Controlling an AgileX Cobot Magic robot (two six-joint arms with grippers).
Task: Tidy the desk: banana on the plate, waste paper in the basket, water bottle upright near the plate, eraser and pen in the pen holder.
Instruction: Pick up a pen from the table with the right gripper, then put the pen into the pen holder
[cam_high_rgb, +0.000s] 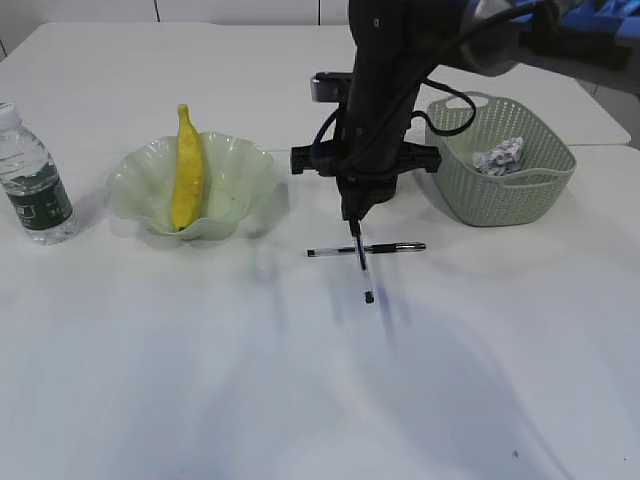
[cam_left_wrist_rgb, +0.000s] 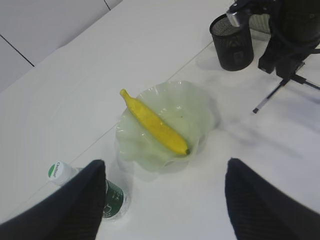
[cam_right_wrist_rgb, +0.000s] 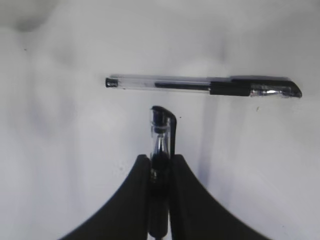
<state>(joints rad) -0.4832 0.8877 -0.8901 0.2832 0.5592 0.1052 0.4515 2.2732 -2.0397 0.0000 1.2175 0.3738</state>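
**Right tool has one pen pinched; the holder sits behind the arm**

I start with the desk — wide, white, mostly bare in front. On it, left to right in the exterior view: the water bottle standing upright just beside the plate, the banana lying in that plate, my right arm at centre, and the basket on the right with the waste paper already inside.

The right tool is pressed together on a pen. In its wrist view the pads clamp the barrel, with the capped end sticking out ahead. In the exterior view the held pen slants down toward me, its tip near the desk. A second pen lies flat just beyond the tool, its long axis crosswise to the held one.

What the coming move turns on: the pen holder shows only in the left wrist view, behind the right arm, near the basket side. I judge the right arm far nearer, so it should lift, swing back and stand the pen upright over the rim.

The left tool is off to the side with its fingers spread wide toward the plate and bottle — empty. I cannot find the eraser.
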